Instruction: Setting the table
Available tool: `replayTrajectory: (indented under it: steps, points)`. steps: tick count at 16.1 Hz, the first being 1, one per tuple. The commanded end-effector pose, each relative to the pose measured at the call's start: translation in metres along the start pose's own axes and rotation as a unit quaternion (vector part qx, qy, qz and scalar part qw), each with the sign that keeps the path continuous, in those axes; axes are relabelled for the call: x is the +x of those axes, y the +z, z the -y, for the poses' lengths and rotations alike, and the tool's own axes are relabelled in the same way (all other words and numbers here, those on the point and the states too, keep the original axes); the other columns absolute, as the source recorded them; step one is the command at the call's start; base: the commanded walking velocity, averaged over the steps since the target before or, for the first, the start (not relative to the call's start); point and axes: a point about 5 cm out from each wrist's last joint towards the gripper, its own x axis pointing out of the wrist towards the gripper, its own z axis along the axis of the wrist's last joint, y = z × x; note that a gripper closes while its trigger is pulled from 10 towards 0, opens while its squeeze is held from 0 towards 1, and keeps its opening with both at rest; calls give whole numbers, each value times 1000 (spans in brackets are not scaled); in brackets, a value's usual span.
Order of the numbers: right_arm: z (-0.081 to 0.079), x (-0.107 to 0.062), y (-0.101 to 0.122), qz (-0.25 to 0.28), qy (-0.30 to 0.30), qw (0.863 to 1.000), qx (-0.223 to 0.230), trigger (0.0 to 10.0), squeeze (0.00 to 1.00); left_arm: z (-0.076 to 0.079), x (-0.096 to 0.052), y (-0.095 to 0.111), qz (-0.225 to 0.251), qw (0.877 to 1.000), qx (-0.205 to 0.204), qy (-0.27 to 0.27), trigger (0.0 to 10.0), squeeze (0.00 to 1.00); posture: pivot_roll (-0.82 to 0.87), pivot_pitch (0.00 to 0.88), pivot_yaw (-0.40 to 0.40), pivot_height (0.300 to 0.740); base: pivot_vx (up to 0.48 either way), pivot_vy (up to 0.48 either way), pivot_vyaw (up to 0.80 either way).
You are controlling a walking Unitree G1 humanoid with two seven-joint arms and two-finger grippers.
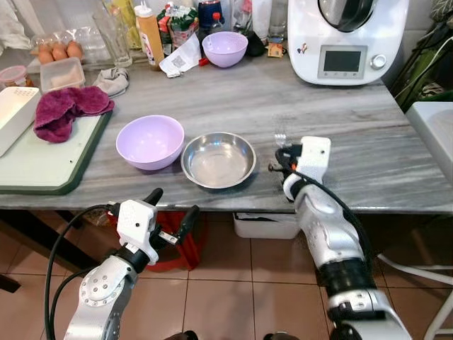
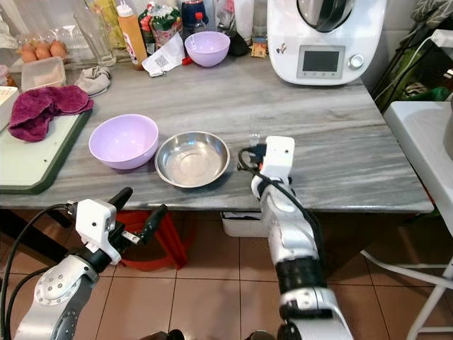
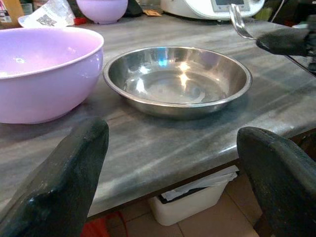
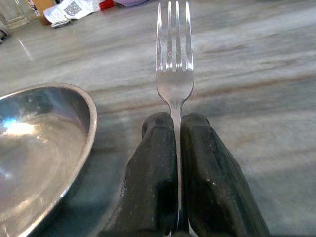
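Observation:
A steel bowl (image 1: 218,160) sits near the front edge of the grey marble table (image 1: 368,156), with a lilac bowl (image 1: 149,141) touching or nearly touching its left side. My right gripper (image 1: 282,160) hovers just right of the steel bowl, shut on a metal fork (image 4: 174,59) whose tines point away over the tabletop. The fork (image 1: 280,139) is faint in the head view. My left gripper (image 1: 170,205) is open, higher than and in front of the table edge, facing both bowls (image 3: 177,79).
A green cutting board (image 1: 42,159) with a maroon cloth (image 1: 67,110) lies at the left. A second lilac bowl (image 1: 225,48), bottles, a glass and eggs stand at the back. A white kitchen machine (image 1: 347,39) stands back right. A white bin (image 1: 265,225) sits under the table.

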Motion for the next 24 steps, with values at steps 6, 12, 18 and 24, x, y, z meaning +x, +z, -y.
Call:
replayTrajectory:
  steps: [6, 12, 18, 24]
  points:
    - [-9, 10, -10, -29, -3, 998, 50, 10000, 0, 6, -2, 8, 3, 1000, 5, -13, 10000, 0, -90, 181, 40, 740, 0, 0, 0]
    - [-17, 15, -12, -36, 2, 997, 67, 10000, 0, 10, -5, 9, -2, 1000, 2, -16, 10000, 0, -86, 195, 41, 740, 0, 0, 0]
    - [-14, 15, -17, -42, -5, 997, 61, 10000, 0, 11, -3, 8, -6, 1000, 0, -17, 10000, 0, -87, 195, 41, 740, 0, 0, 0]
    - [-11, 15, -21, -50, -10, 997, 50, 10000, 0, 9, -2, 5, -10, 1000, 0, -14, 10000, 0, -84, 188, 38, 740, 0, 0, 0]
